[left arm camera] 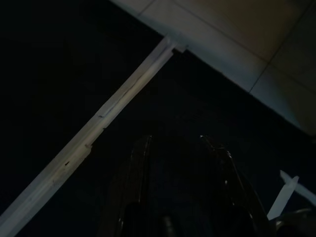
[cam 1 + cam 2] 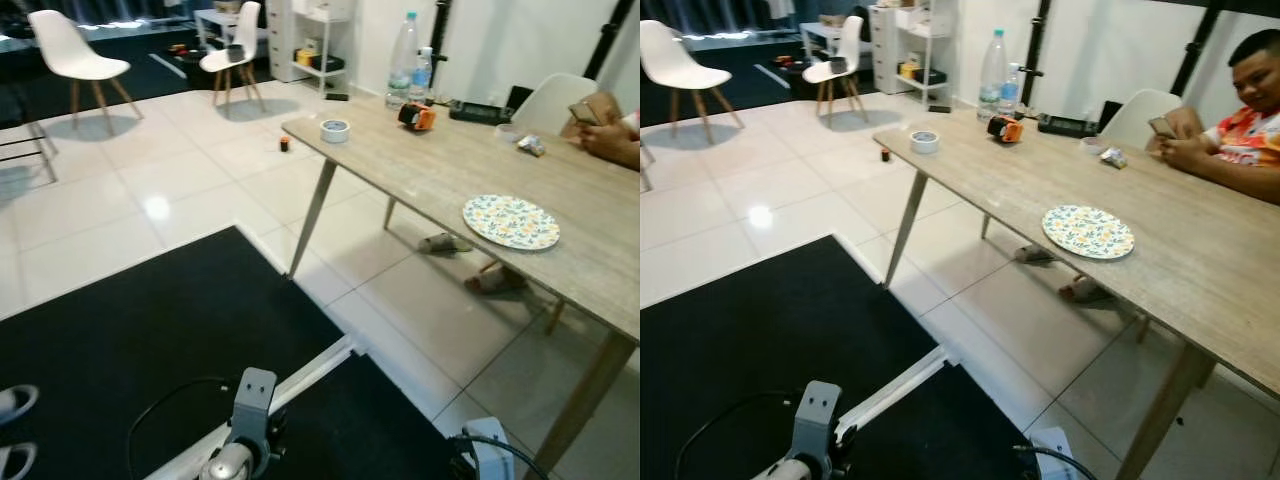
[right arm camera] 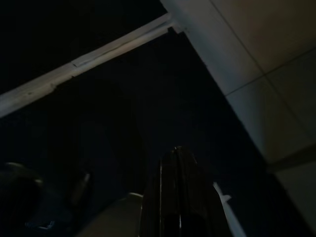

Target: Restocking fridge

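Over black mat [image 2: 150, 340], left claw [image 1: 177, 148] spread, right claw [image 3: 177, 163] pressed together; both idle.

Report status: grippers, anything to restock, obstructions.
Left gripper open, right gripper shut, both hanging over black mat. Bottles and floral plate on table. Person seated at far side.
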{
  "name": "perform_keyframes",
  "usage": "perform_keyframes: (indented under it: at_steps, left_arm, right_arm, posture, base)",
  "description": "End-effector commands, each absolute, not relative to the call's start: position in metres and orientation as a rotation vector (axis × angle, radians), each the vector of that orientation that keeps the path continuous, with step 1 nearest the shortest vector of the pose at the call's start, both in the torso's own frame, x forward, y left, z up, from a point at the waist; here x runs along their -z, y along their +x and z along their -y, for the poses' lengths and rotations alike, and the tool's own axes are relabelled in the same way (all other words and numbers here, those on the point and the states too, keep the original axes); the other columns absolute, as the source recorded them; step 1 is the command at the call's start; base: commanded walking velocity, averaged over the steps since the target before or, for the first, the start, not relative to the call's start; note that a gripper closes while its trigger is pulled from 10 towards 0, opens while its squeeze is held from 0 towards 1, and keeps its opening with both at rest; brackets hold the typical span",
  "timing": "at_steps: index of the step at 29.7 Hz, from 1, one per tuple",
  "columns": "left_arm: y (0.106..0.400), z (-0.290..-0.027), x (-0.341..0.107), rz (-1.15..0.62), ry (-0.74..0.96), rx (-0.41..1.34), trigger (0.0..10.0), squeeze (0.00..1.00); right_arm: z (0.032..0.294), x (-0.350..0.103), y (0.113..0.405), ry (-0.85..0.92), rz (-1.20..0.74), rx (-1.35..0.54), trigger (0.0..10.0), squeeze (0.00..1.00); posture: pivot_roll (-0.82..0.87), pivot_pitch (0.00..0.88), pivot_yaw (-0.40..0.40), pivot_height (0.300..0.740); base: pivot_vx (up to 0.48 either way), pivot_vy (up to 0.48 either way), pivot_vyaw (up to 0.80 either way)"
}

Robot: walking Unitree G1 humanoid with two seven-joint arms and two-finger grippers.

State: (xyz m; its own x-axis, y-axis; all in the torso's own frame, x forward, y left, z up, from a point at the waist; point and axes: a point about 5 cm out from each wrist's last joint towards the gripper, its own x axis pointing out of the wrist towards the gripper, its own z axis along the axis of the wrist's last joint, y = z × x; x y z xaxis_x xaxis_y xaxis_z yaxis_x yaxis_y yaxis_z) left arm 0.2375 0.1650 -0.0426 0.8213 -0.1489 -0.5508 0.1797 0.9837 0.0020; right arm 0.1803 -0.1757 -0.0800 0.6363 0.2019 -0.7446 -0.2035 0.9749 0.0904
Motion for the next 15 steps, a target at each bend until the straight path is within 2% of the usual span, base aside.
perform_keyframes:
  at_steps: [1,15]
  left_arm:
    - [0.236,-0.163,0.0441,-0.591,0.05,0.181,10.0,0.0]
    - [0.2358,-0.1634,0.0441,-0.592,0.051,0.183,10.0,0.0]
  right_arm:
    - [0.1797,0.08,0.1793,-0.004,-0.853,-0.224,10.0,0.0]
    - [0.179,0.0804,0.1786,0.008,-0.853,-0.215,10.0,0.0]
  posture:
    - [-0.07,0.052,-0.004,0.734]
    - [-0.07,0.057,0.001,0.734]
  base:
    - [0.304,0.0,-0.56]
    - [0.304,0.0,-0.63]
